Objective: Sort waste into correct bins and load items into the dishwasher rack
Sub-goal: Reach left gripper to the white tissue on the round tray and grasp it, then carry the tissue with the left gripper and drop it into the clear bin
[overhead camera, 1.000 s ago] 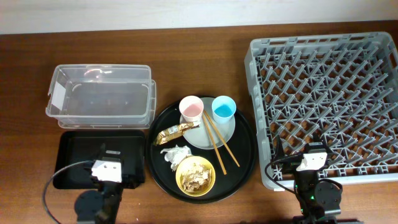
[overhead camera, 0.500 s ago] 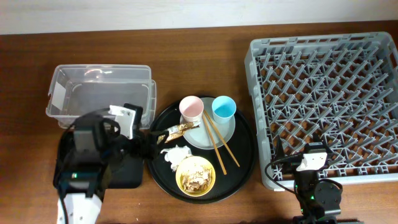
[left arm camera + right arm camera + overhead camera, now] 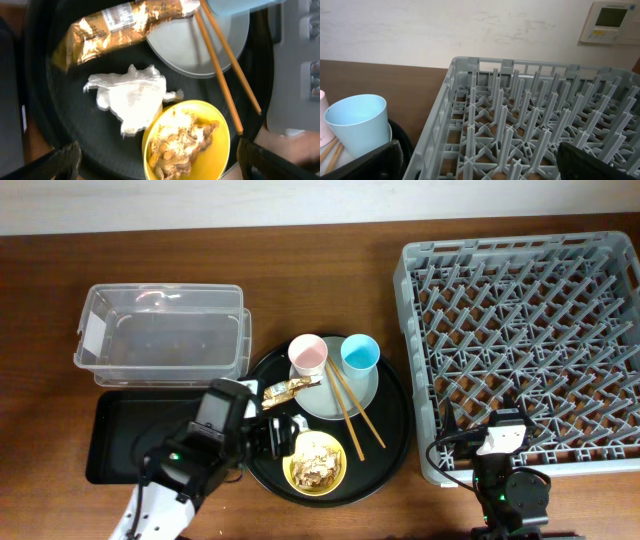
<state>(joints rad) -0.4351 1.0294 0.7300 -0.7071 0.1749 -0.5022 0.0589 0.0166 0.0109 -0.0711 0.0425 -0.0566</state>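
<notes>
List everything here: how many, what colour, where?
Dishwasher rack: 1, grey, right.
Clear box: 1, transparent, far left.
Rectangular tray: 1, black, near left.
Round tray: 1, black, centre.
Pink cup: 1, round tray.
Light-blue cup: 1, beside it.
Plate: 1, pale, round tray.
Chopsticks: 2, wooden, across plate.
Wrapper: 1, gold-brown, round tray.
Tissue: 1, white, by bowl.
Bowl: 1, yellow, holding beige food scraps.
Left claw: 1, dark, open, above tissue.
Right claw: 1, dark, open, by rack.
</notes>
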